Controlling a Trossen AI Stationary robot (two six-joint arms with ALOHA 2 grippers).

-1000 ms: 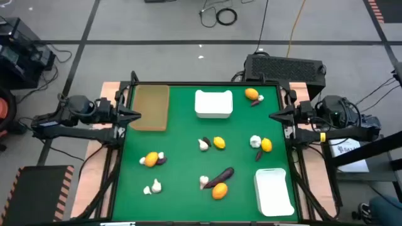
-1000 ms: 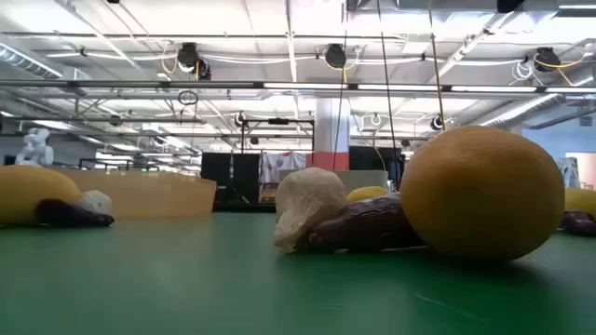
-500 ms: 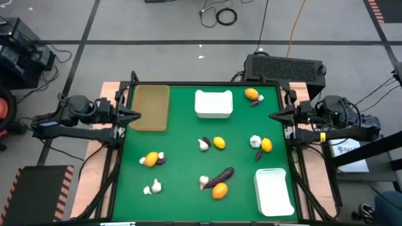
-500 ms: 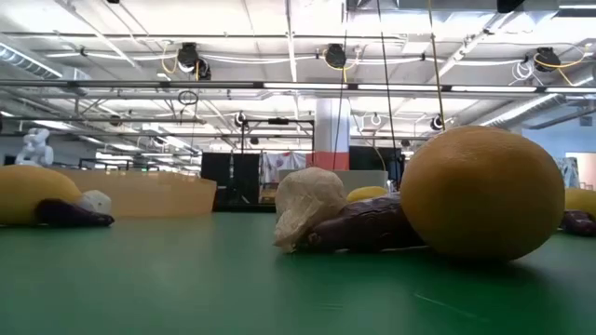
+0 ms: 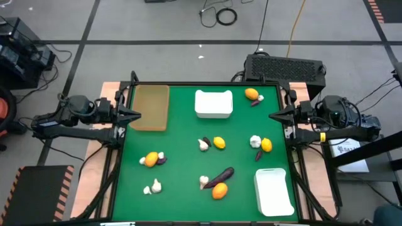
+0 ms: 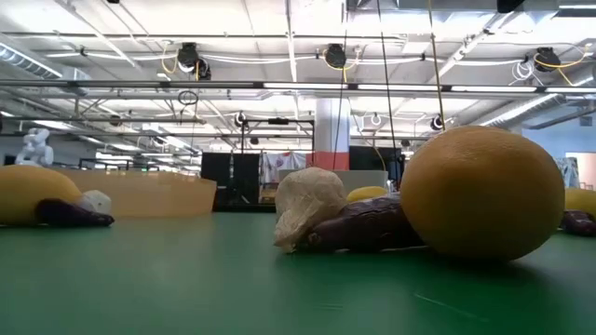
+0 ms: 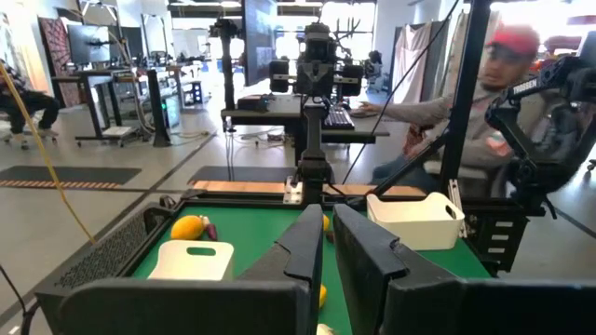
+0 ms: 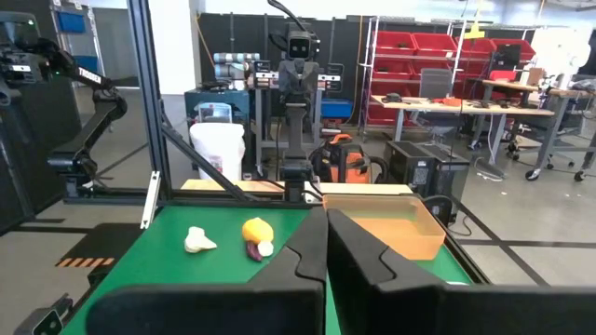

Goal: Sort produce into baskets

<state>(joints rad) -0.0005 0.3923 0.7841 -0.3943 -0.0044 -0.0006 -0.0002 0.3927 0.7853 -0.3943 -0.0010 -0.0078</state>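
The produce lies scattered on the green table. An orange fruit (image 5: 252, 94) sits at the far right, and a garlic bulb (image 5: 204, 144) with another fruit (image 5: 218, 142) lies mid-table. The long purple eggplant (image 5: 222, 176) lies between a bulb (image 6: 309, 207) and a fruit (image 6: 482, 191) near the front. More pieces lie at the left (image 5: 151, 159) and right (image 5: 266, 145). The baskets are a tan tray (image 5: 151, 107), a white bin (image 5: 213, 103) at the far side and a second white bin (image 5: 274, 190) at the near right. My left gripper (image 5: 135, 115) is shut at the table's left edge. My right gripper (image 5: 274, 115) is shut at the right edge. Neither holds anything.
A dark frame borders the table, and a black box (image 5: 286, 66) stands behind its far edge. A person in a red cap (image 7: 507, 51) sits beyond the right arm. The green surface between the produce groups lies open.
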